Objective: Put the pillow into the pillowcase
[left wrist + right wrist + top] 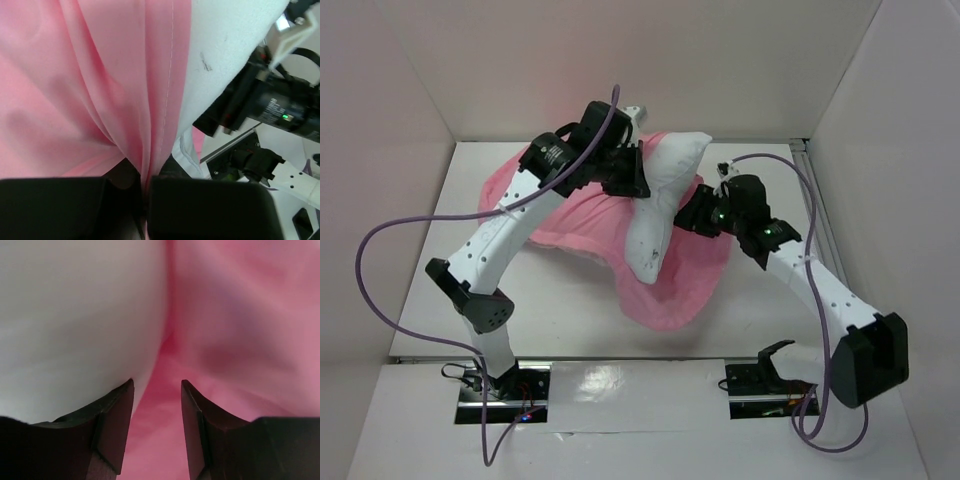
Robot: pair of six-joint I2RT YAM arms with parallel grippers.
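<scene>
pillow partly inside the case; its end still out of the mouth

the left claw (145,187) is clamped on a fold of the pink case (675,290) at its far side, just beside the pillow (665,205), which lies across the case and looks to be partly inside it. the right claw (157,390) stands parted with nothing pinched, one finger against the pillow and pink cloth beyond the gap. i judge that the next move needs the right claw to take the other lip of the case, or the pillow's edge, while the left lifts its layer. bunched cloth hides part of the mouth, and the pillow weighs the case down. a purple cable (380,300) loops well apart over the table (570,320).
</scene>
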